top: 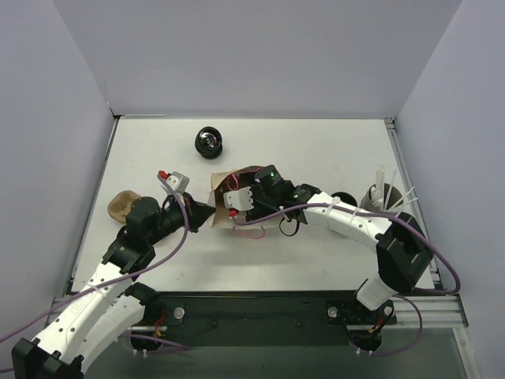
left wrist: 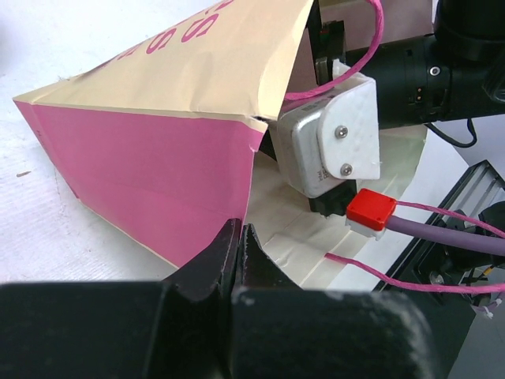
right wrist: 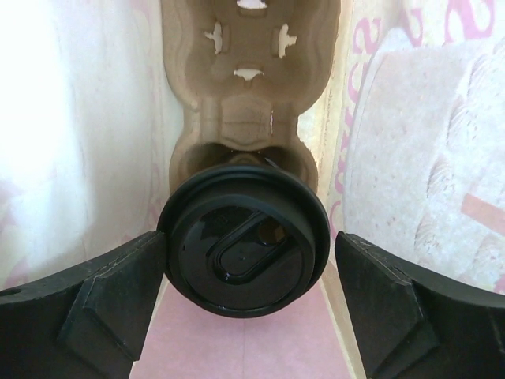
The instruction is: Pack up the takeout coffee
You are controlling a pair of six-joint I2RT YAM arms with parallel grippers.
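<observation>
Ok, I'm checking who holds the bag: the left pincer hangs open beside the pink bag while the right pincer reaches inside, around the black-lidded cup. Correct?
Not quite. The left pincer is not open: the left wrist view shows it shut on the edge of the pink bag. The rest stands: the right pincer reaches inside, around the black-lidded cup.

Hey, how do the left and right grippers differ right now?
The left gripper is shut, its fingers pinching the edge of the pink bag; the right gripper is open, fingers flanking the black-lidded cup. The left gripper sits outside the bag; the right gripper reaches inside it. Both have black fingers.
</observation>
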